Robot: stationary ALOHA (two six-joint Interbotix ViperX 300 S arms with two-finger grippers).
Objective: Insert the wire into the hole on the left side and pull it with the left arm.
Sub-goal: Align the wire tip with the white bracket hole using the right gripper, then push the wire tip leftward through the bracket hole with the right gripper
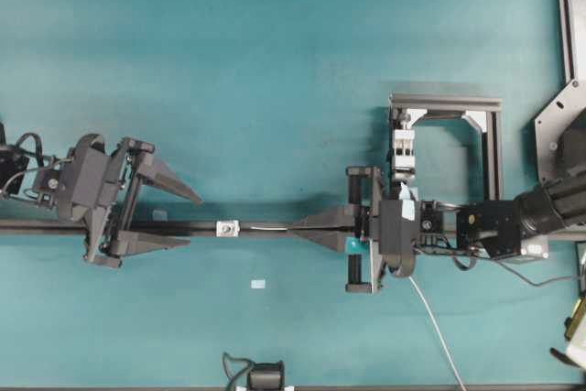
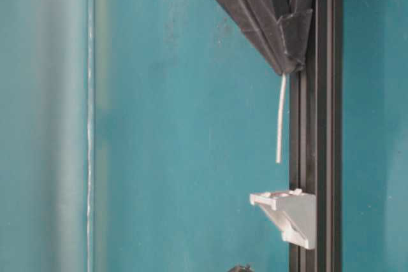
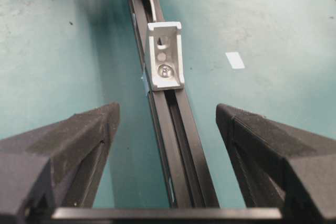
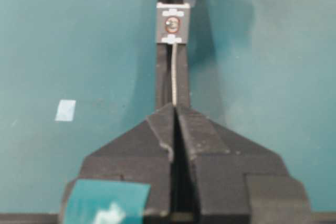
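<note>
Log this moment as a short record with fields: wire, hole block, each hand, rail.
wire: pinched in the right hand, free end short of the block
hole block: small white bracket on the rail, not yet threaded
right hand: shut on the wire, aimed at the block
left hand: open, straddling the rail
rail: black, runs across the teal table
</note>
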